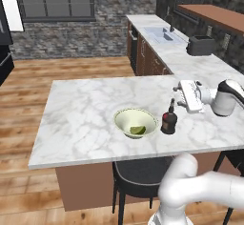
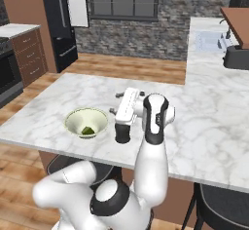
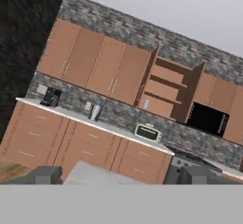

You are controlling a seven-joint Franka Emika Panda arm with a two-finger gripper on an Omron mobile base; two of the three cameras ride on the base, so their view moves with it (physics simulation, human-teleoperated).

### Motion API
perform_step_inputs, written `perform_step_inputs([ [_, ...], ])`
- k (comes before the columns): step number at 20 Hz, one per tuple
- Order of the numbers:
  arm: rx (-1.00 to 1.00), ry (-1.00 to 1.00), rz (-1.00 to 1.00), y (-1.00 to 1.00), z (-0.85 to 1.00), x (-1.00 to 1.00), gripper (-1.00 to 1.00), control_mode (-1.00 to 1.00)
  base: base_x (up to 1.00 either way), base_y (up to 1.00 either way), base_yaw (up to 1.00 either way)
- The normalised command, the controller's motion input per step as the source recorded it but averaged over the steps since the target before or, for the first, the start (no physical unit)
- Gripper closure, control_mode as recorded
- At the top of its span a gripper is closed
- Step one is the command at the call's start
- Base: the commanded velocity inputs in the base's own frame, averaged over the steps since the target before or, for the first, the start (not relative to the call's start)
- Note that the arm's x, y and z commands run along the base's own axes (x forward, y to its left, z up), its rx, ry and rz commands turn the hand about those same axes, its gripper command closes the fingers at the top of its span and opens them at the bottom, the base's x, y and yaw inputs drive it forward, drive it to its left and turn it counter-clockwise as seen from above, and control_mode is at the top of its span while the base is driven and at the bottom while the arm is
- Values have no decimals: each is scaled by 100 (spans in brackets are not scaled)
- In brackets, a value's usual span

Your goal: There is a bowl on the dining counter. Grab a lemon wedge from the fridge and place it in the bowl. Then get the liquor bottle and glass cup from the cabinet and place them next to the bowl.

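Note:
On the dining counter (image 1: 81, 119) stands the pale bowl (image 1: 136, 122) with the lemon wedge (image 1: 138, 130) inside it. Just right of the bowl stands the dark liquor bottle (image 1: 168, 119), upright. My gripper (image 1: 177, 96) hovers above the bottle, turned level, open and holding nothing. From the right, the bowl (image 2: 86, 122) holds the wedge (image 2: 88, 130), and the bottle (image 2: 122, 134) sits partly behind my gripper (image 2: 115, 103). In the hand view the fingertips (image 3: 45, 174) stand far apart, facing the open cabinet (image 3: 171, 88). A small grey shape (image 3: 145, 104) on its lowest shelf may be the glass cup. The fridge (image 2: 57, 24) stands at the far left.
A long worktop with a sink (image 1: 162, 34) and a toaster (image 1: 200, 45) runs along the right. A dark stool (image 1: 138, 171) sits under the counter's near edge. Below the cabinet are brown drawers (image 3: 90, 140) and a small grey container (image 3: 95, 111); to its right is a black microwave.

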Motion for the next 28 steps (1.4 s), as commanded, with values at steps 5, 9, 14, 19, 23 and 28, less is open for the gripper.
perform_step_inputs([
  [5, -2, -21, -8, 14, 59, -69, -100, -100, 0, 0, 0],
  [9, -6, -7, -13, 42, 38, -82, -100, -100, 0, 0, 0],
  [14, -15, 0, -18, 45, 15, -84, -100, -100, 0, 0, 0],
  [19, -17, 8, -23, 45, 10, -69, -100, -100, 0, 0, 0],
  [23, -9, 22, -35, 51, 22, -51, -100, -100, 0, 0, 0],
  [28, -7, 26, -39, 51, 26, -43, -100, -100, 0, 0, 0],
])
